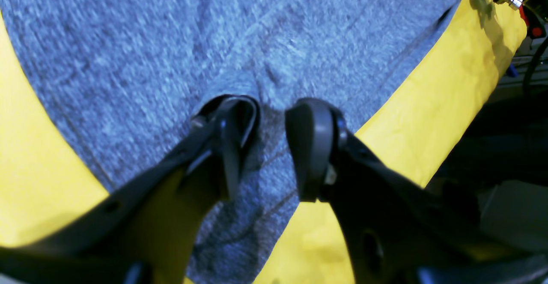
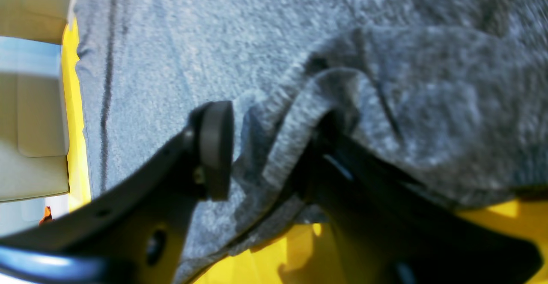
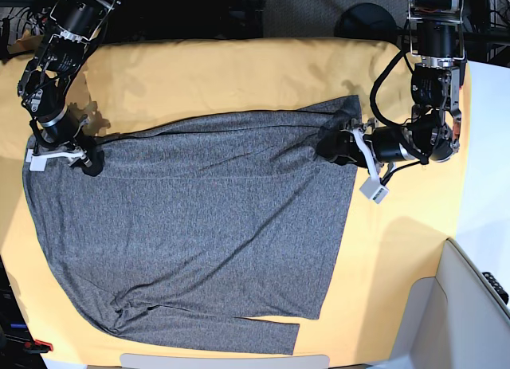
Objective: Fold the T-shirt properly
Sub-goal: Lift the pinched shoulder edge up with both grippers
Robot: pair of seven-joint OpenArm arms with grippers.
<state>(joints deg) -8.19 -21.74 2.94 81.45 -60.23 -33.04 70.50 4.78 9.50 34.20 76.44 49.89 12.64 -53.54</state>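
1. 1 T-shirt point(image 3: 199, 225) lies spread flat on 1 yellow tablecloth point(image 3: 398, 249).
2. 2 grippers: left gripper point(image 1: 272, 147), at 3 o'clock, parted over fabric, gripping nothing.
3. Right gripper point(image 2: 274, 151), at 9 o'clock, parted around a fold.

Bright even overhead light in the base view, both wrist views out of focus only at the near fingers and oversaturated, fisheye-curved edges, soft shadows under the arms.

Both arms reach low over the worktop's opposite side edges, left gripper point(image 1: 272, 147) and right gripper point(image 2: 274, 151) fingers parted.
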